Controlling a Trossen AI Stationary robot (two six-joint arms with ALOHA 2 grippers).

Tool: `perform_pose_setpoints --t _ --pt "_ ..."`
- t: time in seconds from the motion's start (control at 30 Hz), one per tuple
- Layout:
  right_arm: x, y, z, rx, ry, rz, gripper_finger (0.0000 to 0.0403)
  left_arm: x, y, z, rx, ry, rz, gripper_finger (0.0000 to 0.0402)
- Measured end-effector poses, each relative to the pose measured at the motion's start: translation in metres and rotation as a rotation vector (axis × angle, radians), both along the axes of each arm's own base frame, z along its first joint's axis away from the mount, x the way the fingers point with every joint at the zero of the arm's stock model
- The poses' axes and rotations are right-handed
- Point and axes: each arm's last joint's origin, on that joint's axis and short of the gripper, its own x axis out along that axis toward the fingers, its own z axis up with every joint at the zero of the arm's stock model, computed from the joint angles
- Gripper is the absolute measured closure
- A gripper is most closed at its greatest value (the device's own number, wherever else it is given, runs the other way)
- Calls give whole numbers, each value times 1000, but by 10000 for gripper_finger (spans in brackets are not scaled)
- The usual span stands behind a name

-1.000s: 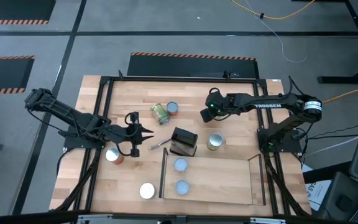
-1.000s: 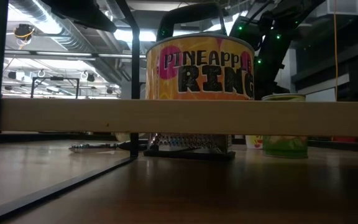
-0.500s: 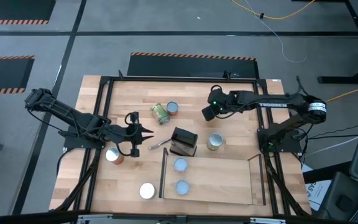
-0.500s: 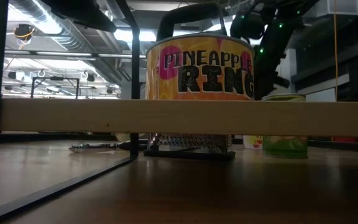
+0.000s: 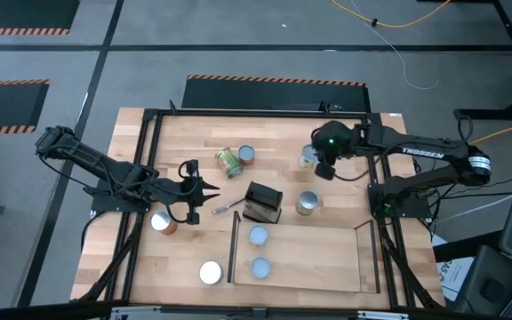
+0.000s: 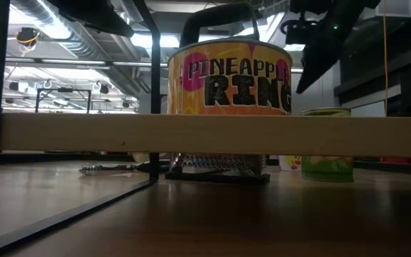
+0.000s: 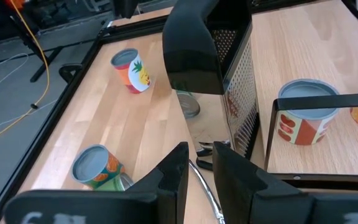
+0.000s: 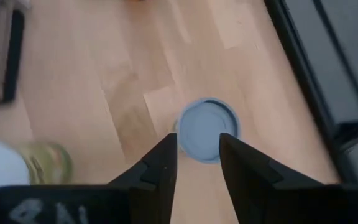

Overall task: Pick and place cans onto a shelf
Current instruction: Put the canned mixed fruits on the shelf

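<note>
Shifted sideways since a second ago, the right gripper (image 5: 321,168) now hangs farther from the black-handled metal box grater (image 5: 262,203), and a small blue-topped can (image 5: 307,160) that it covered then shows just beside it. In the right wrist view its fingers (image 8: 160,165) stand released, spread apart and gripping nothing, with that can's round pale-blue lid (image 8: 205,129) just past their tips on the bare wood. White lettering on the right arm reads TROSSEN (image 5: 419,152).

The left gripper (image 5: 210,189) sits on the grater's other side, near a thin metal utensil (image 5: 225,207) that lies against the grater. Its fingers (image 7: 174,175) show a narrow gap with nothing pinched between them.

The low light-wood shelf with a thin black frame (image 5: 314,262) lies just on the near side of the grater and holds two upright pale-blue-topped cans (image 5: 258,236), one behind the other at the end closest to the grater. In the low view the front one's yellow-orange label reads PINEAPPLE RING (image 6: 228,78).

Off the shelf, a gold-sided can (image 5: 308,204) stands just right of the grater. A green can on its side (image 5: 228,163) and a silver-topped can (image 5: 247,155) lie beyond the grater, touching. A red-orange can (image 5: 162,222) and a white-topped can (image 5: 210,272) stand left of the grater, well apart from it.
</note>
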Motion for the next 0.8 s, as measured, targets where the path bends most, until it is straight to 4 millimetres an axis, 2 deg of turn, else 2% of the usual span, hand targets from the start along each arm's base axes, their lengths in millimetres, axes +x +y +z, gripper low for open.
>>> perform_pose_setpoints --t 0.13,0.27,0.43,0.63,0.8 --pt "-1 0 -5 -72 87 160 279 0 0 0 0 0 0 335" --pt "-4 0 -18 -109 168 267 279 0 0 0 0 0 0 335" --pt "-9 -1 -34 -100 222 313 279 0 0 0 -1 0 0 335" --pt "-6 -2 -49 -127 174 316 279 0 0 0 0 0 0 335" --pt "-5 -2 -62 -190 174 390 279 0 0 0 -1 0 0 335"
